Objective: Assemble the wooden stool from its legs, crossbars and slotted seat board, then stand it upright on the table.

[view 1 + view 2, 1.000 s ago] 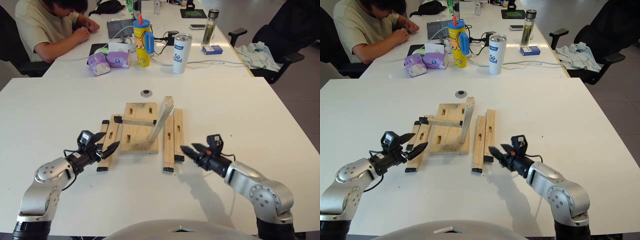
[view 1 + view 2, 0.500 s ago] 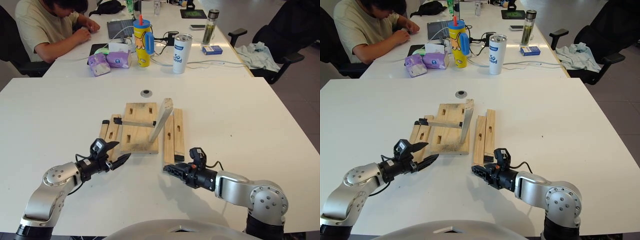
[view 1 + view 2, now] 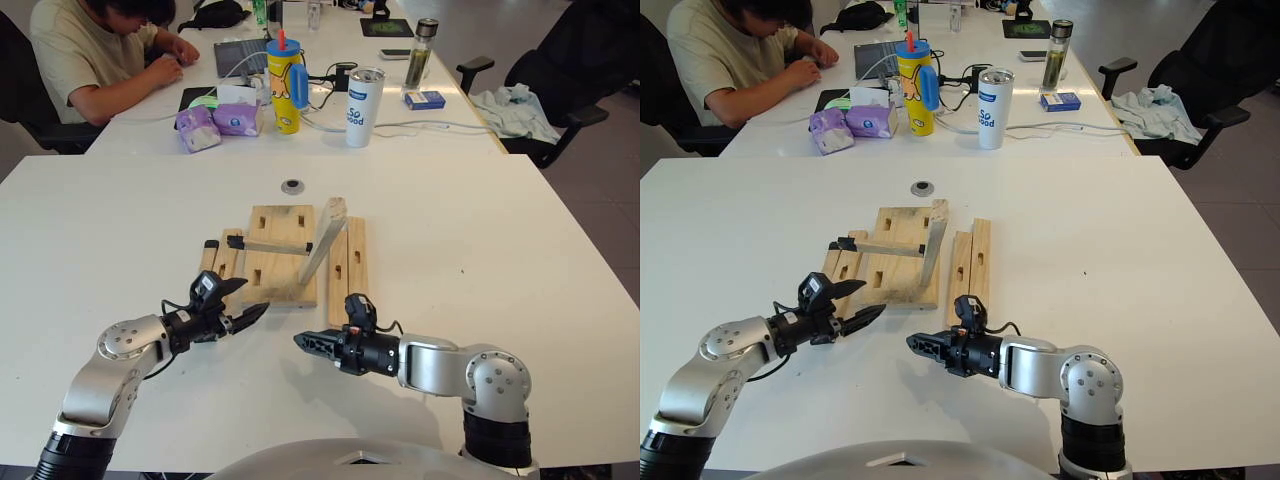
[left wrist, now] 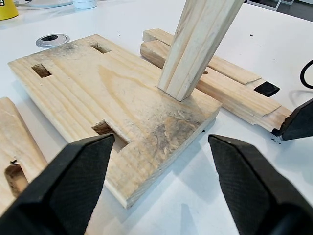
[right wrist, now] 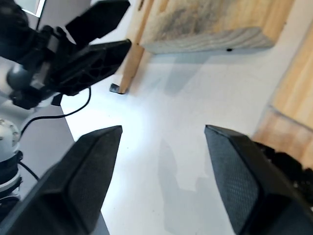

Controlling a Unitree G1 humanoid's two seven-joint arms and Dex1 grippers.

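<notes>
The slotted seat board (image 3: pixel 278 262) lies flat at the table's middle. One leg (image 3: pixel 322 240) stands tilted in a slot near its right front corner, and a thin crossbar (image 3: pixel 268 245) runs from it to the left. Two legs (image 3: pixel 347 262) lie right of the board, and more legs (image 3: pixel 222 256) lie left of it. My left gripper (image 3: pixel 254 296) is open just in front of the board's front left corner (image 4: pixel 128 193), holding nothing. My right gripper (image 3: pixel 304 341) hangs open over bare table in front of the board, pointing left toward the left gripper's fingers (image 5: pixel 93 54).
A metal grommet (image 3: pixel 292 186) sits in the table behind the board. The far table holds a white tumbler (image 3: pixel 364 93), a yellow cup (image 3: pixel 284 72), tissue packs (image 3: pixel 215 120) and cables. Bare table lies to both sides and in front.
Both grippers have swung inward. The left moved right to the board's front left corner. The right moved left, away from the lying legs, to the table in front of the board.
</notes>
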